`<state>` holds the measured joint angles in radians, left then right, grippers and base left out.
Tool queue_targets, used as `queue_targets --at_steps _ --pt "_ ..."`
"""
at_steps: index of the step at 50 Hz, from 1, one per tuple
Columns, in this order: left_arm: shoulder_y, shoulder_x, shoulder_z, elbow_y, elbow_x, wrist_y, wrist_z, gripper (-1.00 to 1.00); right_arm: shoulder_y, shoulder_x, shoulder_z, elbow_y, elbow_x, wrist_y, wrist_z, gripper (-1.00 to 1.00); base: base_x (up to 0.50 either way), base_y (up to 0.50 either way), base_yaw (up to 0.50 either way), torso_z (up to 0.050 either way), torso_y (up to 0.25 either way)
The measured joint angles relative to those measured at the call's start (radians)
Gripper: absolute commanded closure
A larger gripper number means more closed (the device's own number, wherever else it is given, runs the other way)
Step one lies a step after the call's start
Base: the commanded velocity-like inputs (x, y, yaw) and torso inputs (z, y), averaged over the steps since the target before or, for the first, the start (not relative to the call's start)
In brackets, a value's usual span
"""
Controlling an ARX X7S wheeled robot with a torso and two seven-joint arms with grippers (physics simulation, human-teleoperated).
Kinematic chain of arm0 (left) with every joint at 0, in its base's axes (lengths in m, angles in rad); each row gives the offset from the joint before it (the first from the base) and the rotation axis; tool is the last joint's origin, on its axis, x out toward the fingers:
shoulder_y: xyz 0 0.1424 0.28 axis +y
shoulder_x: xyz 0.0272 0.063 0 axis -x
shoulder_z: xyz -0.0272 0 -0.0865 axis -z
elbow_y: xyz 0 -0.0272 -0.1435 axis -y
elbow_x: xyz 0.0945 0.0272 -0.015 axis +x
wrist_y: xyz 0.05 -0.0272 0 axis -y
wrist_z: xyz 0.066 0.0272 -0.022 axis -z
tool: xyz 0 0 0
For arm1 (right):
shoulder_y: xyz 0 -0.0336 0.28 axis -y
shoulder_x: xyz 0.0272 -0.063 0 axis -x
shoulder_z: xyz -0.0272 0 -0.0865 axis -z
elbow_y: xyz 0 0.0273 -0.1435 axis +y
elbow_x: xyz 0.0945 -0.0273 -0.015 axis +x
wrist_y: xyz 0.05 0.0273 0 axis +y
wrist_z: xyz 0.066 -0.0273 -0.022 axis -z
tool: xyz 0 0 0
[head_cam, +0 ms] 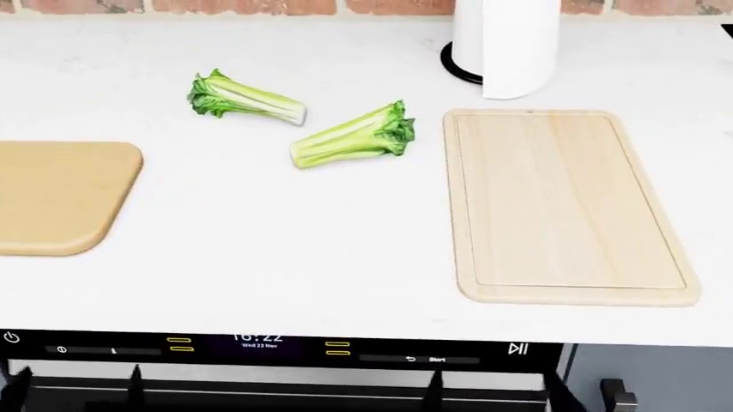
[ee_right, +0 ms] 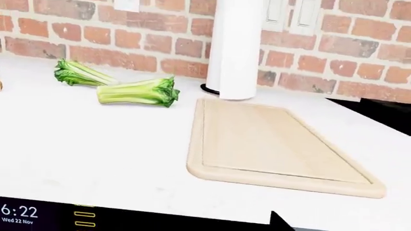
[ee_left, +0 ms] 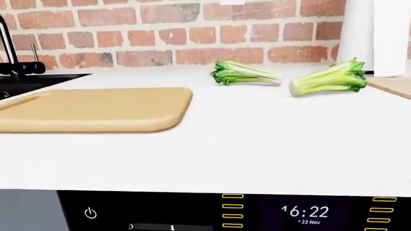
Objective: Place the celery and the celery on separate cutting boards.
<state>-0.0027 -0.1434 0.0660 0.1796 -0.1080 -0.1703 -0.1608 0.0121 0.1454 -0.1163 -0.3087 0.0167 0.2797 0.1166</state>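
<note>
Although we look through all three cameras, only dark gripper fingertips show at the bottom of the head and right wrist views, so we cannot tell how our fingers stand or whether they hold anything. On the white tabletop (head_cam: 287, 249) two celery bunches lie flat toward the back edge, near each other but apart, neither on a board. The pale-stalked celery (head_cam: 243, 99) lies nearer the back edge, its leafy top pointing toward the tabletop's left end. The yellow-green celery (head_cam: 349, 137) lies just in front of it and to the right, leaves toward the right end.

The thick tan cutting board (head_cam: 57, 193) sits toward the left end; the head view cuts off its left part, and the handle slot is barely visible at the left wrist picture's edge. The thin pale cutting board (head_cam: 567, 206) with its grooved rim lies whole at the right, running from near the front edge toward the back. Behind it stands a white paper towel roll (head_cam: 506, 43), its top cut off. A black tap (ee_left: 13, 57) shows partly beyond the tan board. Below the front edge, an appliance panel (ee_left: 308, 214) reads 16:22.
</note>
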Motion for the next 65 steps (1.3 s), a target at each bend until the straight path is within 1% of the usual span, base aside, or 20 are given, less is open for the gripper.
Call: queue_targets --at_steps 5,12,18,24,30,37,47,65 --pt "-0.031 -0.048 -0.024 0.172 -0.049 -0.191 -0.001 -1.00 0.058 0.027 0.048 -0.190 0.047 0.214 -0.022 -1.00 0.00 0.00 0.00 0.000 0.000" --pt "-0.129 -0.111 -0.078 0.350 -0.137 -0.462 -0.001 -1.00 0.186 0.066 0.125 -0.396 0.122 0.516 -0.054 -1.00 0.00 0.00 0.00 0.000 0.000" --pt "-0.247 -0.157 -0.126 0.435 -0.213 -0.674 -0.002 -1.00 0.316 0.101 0.191 -0.490 0.181 0.741 -0.086 -1.00 0.00 0.00 0.00 0.000 0.000" --pt "-0.333 -0.196 -0.139 0.477 -0.256 -0.816 -0.004 -1.00 0.418 0.129 0.243 -0.533 0.225 0.889 -0.116 -1.00 0.00 0.00 0.00 0.000 0.000" --pt "-0.408 -0.225 -0.151 0.482 -0.283 -0.909 -0.005 -1.00 0.460 0.153 0.282 -0.545 0.248 0.954 -0.139 -1.00 0.18 0.01 0.00 0.000 0.000" --pt "-0.445 -0.246 -0.153 0.480 -0.297 -0.957 -0.002 -1.00 0.491 0.176 0.315 -0.542 0.263 0.994 -0.156 -1.00 0.37 0.02 0.00 0.000 0.000" --pt "-0.493 -0.258 -0.162 0.471 -0.318 -0.998 0.003 -1.00 0.519 0.193 0.341 -0.541 0.274 1.038 -0.161 -1.00 0.38 0.07 0.00 0.000 0.000" --pt "-0.533 -0.270 -0.142 0.465 -0.334 -1.023 0.007 -1.00 0.537 0.214 0.329 -0.510 0.269 1.035 -0.147 -1.00 0.43 0.20 0.00 0.000 0.000"
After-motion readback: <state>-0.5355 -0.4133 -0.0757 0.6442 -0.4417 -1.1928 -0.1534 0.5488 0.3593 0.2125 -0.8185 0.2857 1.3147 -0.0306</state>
